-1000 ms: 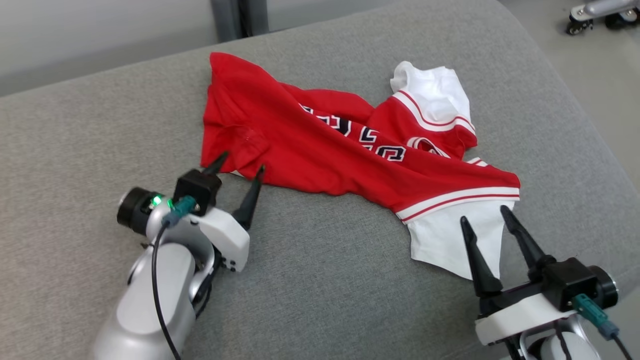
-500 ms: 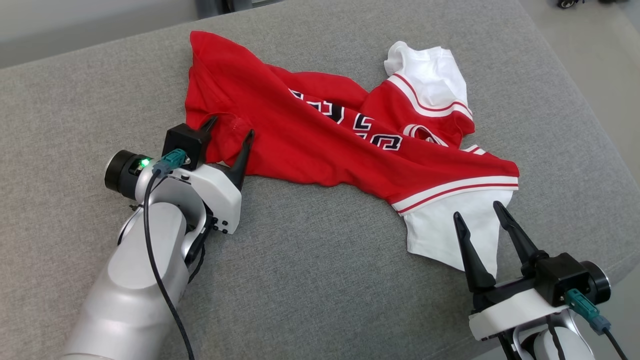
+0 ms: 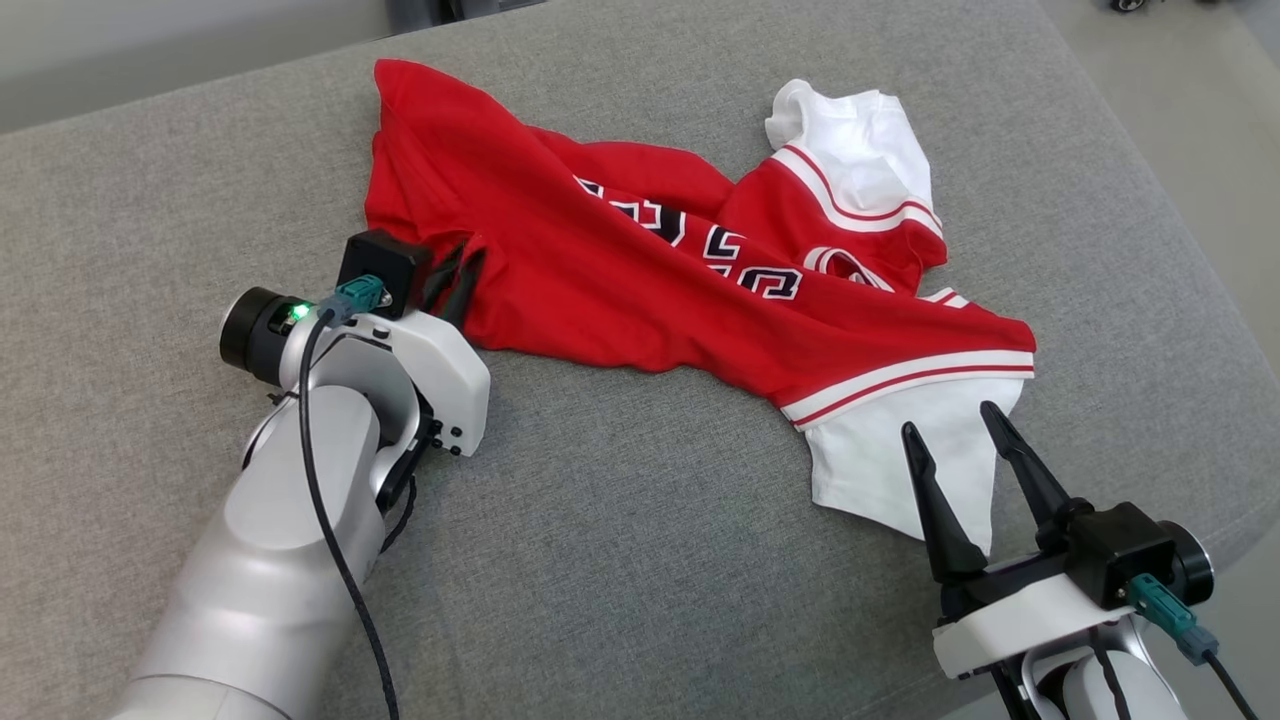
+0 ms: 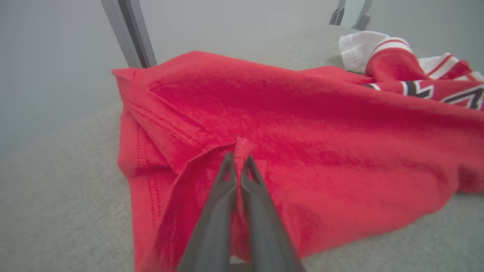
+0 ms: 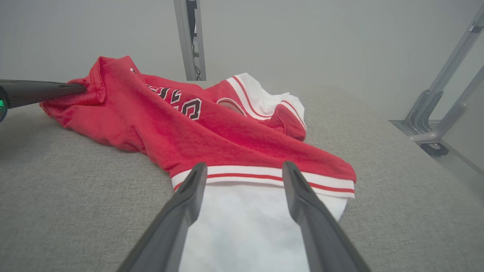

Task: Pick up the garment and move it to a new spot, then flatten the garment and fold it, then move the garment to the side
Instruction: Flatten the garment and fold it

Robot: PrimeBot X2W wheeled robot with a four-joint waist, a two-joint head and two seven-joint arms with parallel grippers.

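Red jersey (image 3: 640,300) with white sleeves, lying crumpled across the middle of the grey upholstered surface (image 3: 640,580). Left gripper (image 4: 239,166), fingers pressed together, pinches a raised fold of red fabric at the jersey's near-left corner. Right gripper (image 3: 949,418), fingers spread, straddles the white sleeve (image 3: 870,470) at the near-right end; it hovers above the cloth without touching it.
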